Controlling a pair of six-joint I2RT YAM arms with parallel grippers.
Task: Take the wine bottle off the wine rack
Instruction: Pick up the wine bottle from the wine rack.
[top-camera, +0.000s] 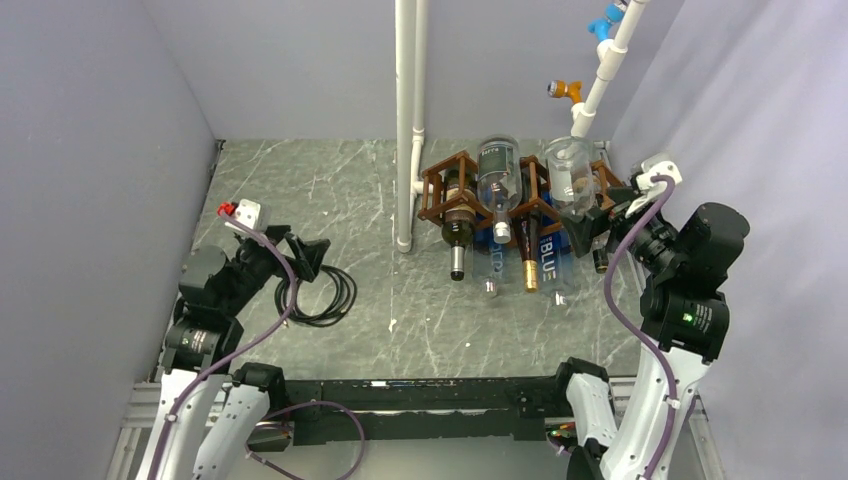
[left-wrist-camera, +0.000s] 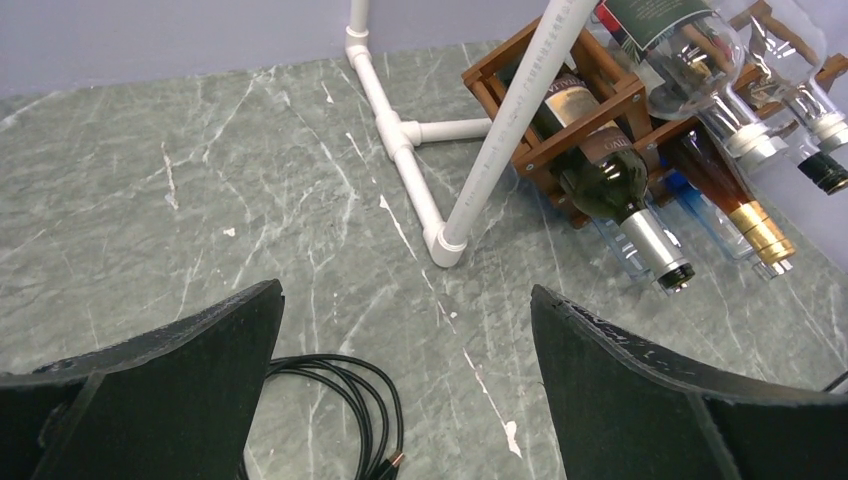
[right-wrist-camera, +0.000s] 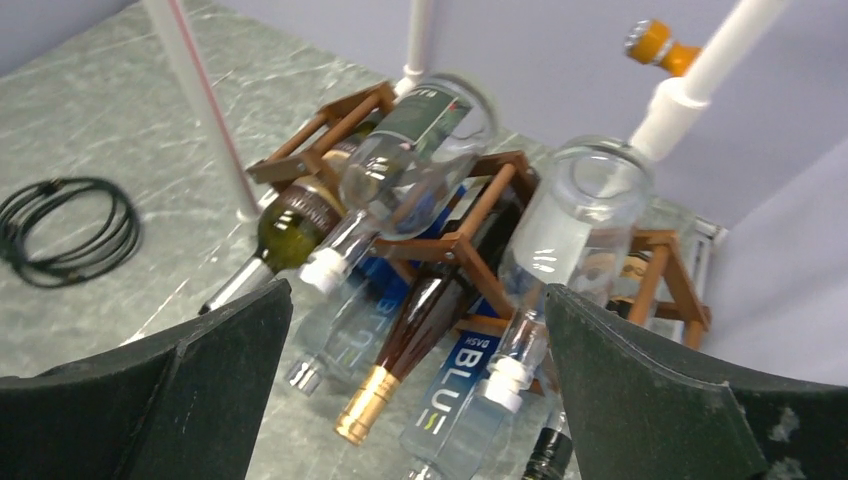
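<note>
In the overhead view's lower left, the left claw (left-wrist-camera: 405, 290) gapes wide and empty, well apart from the wine rack (left-wrist-camera: 585, 122) at upper centre. The wine bottle (top-camera: 458, 222), probably the dark green one, lies in the rack's left cell, neck pointing down-frame. The right claw (right-wrist-camera: 418, 290), equally wide and empty, hangs nearer, beside the rack's right end.

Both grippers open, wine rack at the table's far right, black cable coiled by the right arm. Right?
No. The black cable lies coiled by the left arm, not the right; the top external view shows it. The left gripper and right gripper are open, and the wine rack is at the far right.
</note>
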